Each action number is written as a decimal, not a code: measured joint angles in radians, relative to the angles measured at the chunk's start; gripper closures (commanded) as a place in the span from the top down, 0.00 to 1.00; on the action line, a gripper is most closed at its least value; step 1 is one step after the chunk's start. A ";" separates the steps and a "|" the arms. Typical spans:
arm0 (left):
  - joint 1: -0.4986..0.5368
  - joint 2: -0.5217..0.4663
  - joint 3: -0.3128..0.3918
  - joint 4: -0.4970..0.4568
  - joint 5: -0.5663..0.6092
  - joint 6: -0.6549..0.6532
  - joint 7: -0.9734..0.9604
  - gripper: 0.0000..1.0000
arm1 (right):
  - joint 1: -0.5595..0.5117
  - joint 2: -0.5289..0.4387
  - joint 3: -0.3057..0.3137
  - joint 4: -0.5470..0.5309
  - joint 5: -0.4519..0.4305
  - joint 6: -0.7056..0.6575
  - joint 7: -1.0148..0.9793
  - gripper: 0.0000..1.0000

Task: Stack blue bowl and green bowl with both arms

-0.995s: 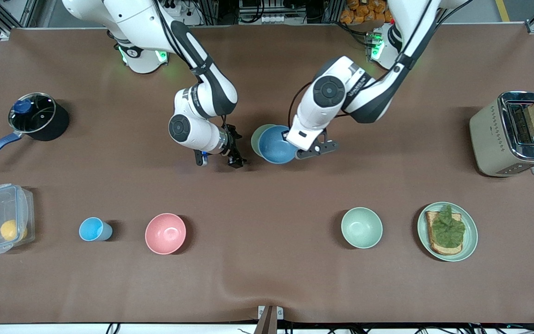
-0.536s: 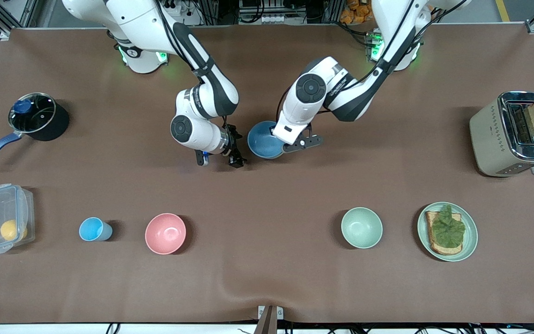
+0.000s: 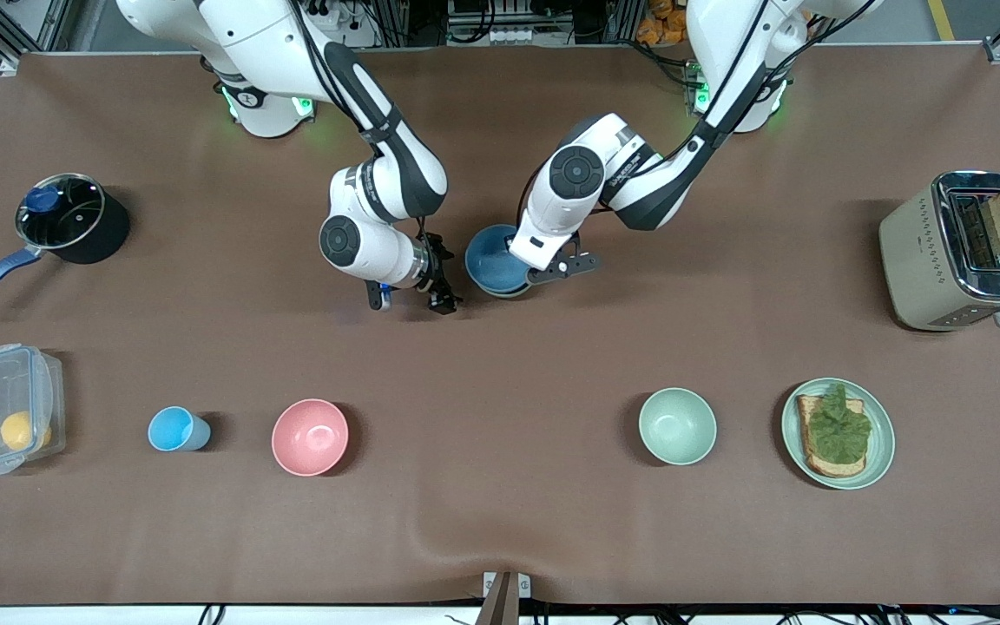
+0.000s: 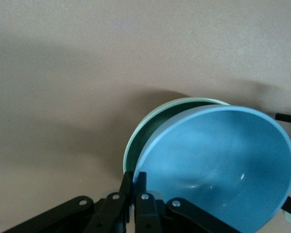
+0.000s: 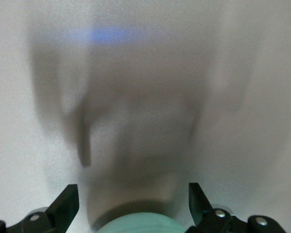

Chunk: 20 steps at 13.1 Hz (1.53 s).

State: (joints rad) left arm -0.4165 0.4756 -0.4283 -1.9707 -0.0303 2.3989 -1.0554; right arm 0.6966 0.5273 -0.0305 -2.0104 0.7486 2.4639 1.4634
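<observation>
The blue bowl (image 3: 491, 260) sits tilted in the sage-green bowl at mid-table. In the front view it covers the green bowl almost wholly. In the left wrist view the blue bowl (image 4: 218, 160) lies inside the green bowl (image 4: 153, 125), whose rim shows along one side. My left gripper (image 3: 536, 276) is shut on the blue bowl's rim, also seen in the left wrist view (image 4: 134, 177). My right gripper (image 3: 441, 295) is low over the table beside the bowls, toward the right arm's end, open and empty (image 5: 133, 204). The green bowl's edge (image 5: 140, 224) shows between its fingers.
Nearer the camera stand a clear container (image 3: 5, 408), a small blue cup (image 3: 174, 429), a pink bowl (image 3: 310, 437), a mint bowl (image 3: 677, 425) and a plate with toast (image 3: 878, 451). A pot (image 3: 70, 217) and a toaster (image 3: 960, 247) stand at the table's ends.
My left gripper carried the blue bowl toward the right arm's end and down into the green bowl, which is now covered in the front view. The right gripper has stayed put.
</observation>
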 measured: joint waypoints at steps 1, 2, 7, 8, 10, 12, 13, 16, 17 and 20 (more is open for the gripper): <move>0.000 0.002 0.000 -0.010 0.000 0.014 0.000 0.00 | 0.000 0.000 0.000 0.000 0.000 0.000 0.000 1.00; 0.000 0.005 0.000 -0.015 0.000 0.022 0.000 0.00 | 0.001 0.000 0.000 0.000 0.000 0.000 0.000 1.00; 0.000 0.023 0.003 -0.020 0.000 0.044 0.000 1.00 | 0.002 0.000 0.000 0.000 0.001 0.000 0.000 1.00; 0.001 0.026 0.004 -0.020 0.000 0.046 0.000 1.00 | 0.002 0.000 0.000 0.000 0.001 0.000 0.000 1.00; 0.001 0.027 0.004 -0.016 0.000 0.052 -0.001 1.00 | 0.002 0.000 0.000 0.001 0.001 0.000 0.000 1.00; 0.003 0.026 0.005 0.003 0.000 0.055 -0.002 1.00 | 0.002 0.000 0.000 0.001 0.001 0.001 0.000 1.00; 0.007 0.021 0.007 0.016 0.000 0.057 -0.002 1.00 | 0.002 0.000 0.000 0.001 0.001 0.001 0.000 1.00; 0.067 -0.061 0.013 0.048 0.000 0.053 -0.002 1.00 | 0.002 0.000 0.000 0.001 0.001 0.000 0.000 1.00; 0.096 -0.107 0.015 0.051 0.000 0.039 -0.002 1.00 | 0.002 0.000 0.000 0.002 0.001 0.000 0.000 1.00; 0.193 -0.254 0.018 0.056 0.000 -0.050 0.056 1.00 | 0.002 -0.001 -0.002 0.003 -0.011 -0.005 -0.012 1.00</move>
State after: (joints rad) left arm -0.2234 0.2215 -0.4104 -1.9146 -0.0303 2.3493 -0.9998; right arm 0.6984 0.5265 -0.0328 -2.0071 0.7372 2.4591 1.4509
